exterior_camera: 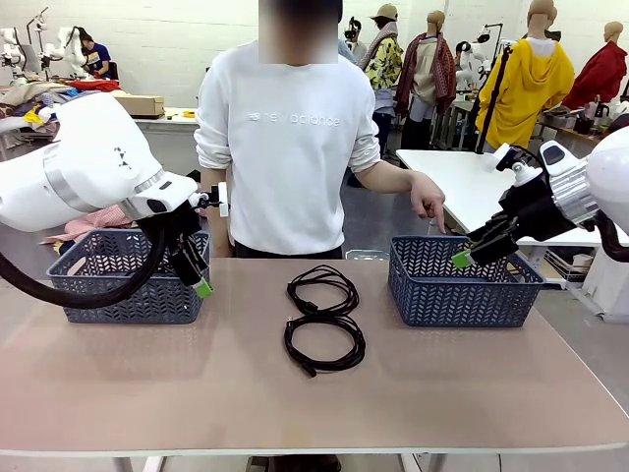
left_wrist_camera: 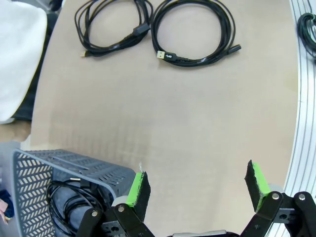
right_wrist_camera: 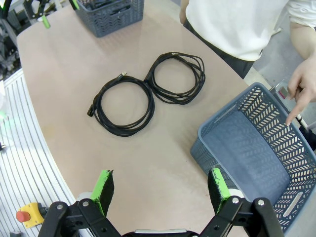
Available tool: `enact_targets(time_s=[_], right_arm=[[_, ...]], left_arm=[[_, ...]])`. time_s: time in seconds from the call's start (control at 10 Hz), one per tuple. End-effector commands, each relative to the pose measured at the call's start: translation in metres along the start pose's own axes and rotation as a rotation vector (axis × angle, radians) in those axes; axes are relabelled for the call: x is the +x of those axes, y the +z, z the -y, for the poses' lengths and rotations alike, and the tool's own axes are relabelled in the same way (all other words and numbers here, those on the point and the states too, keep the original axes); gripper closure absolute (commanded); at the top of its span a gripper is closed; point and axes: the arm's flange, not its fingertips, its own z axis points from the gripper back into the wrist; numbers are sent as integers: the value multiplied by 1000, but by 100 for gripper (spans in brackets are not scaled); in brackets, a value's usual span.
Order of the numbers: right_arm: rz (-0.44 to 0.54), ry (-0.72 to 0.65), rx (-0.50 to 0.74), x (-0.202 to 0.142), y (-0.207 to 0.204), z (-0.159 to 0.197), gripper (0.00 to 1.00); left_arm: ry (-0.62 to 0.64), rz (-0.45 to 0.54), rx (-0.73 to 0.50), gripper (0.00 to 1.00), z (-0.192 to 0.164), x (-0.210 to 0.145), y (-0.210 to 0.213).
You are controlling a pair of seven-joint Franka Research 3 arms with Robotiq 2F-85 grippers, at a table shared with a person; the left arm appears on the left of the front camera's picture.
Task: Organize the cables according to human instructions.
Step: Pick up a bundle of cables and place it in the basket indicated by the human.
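Observation:
Two coiled black cables lie side by side mid-table, the far cable (exterior_camera: 319,267) (left_wrist_camera: 106,48) (right_wrist_camera: 201,74) touching the near cable (exterior_camera: 362,346) (left_wrist_camera: 190,61) (right_wrist_camera: 96,106). Another coiled cable (left_wrist_camera: 74,186) rests inside the left basket (exterior_camera: 128,295) (left_wrist_camera: 74,163). My left gripper (exterior_camera: 200,280) (left_wrist_camera: 197,187) hangs open and empty at that basket's right front corner. Over the right basket (exterior_camera: 462,295) (right_wrist_camera: 232,128), which holds nothing, my right gripper (exterior_camera: 464,258) (right_wrist_camera: 160,190) is open and empty. The person's hand (exterior_camera: 428,202) (right_wrist_camera: 303,94) points a finger at that basket's far rim.
The person stands at the far edge between the two baskets. Bare tabletop (exterior_camera: 442,383) lies in front of and around the coils. A ribbed metal rail (left_wrist_camera: 303,123) runs along the table's near edge, with a red button box (right_wrist_camera: 24,216) on it.

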Motion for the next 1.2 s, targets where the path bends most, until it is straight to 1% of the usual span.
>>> enact_targets(time_s=[0.0, 0.2, 0.3, 0.5, 0.7, 0.8, 1.1], right_arm=[[19, 8, 15, -1, -1, 2, 0], [-35, -12, -9, 7, -4, -6, 0], [-77, -23, -23, 15, -11, -14, 0], [-132, -62, -41, 33, -30, -32, 0], [-187, -101, -43, 50, -60, -53, 0], [-199, -107, -60, 57, -74, -61, 0], [-251, -94, -47, 72, -127, -83, 0]], left_arm=[[4, 2, 0, 0, -2, 0, 1], [4, 2, 0, 0, -2, 0, 1], [4, 2, 0, 0, -2, 0, 1], [4, 2, 0, 0, -2, 0, 1], [4, 2, 0, 0, -2, 0, 1], [4, 2, 0, 0, -2, 0, 1], [4, 2, 0, 0, -2, 0, 1]])
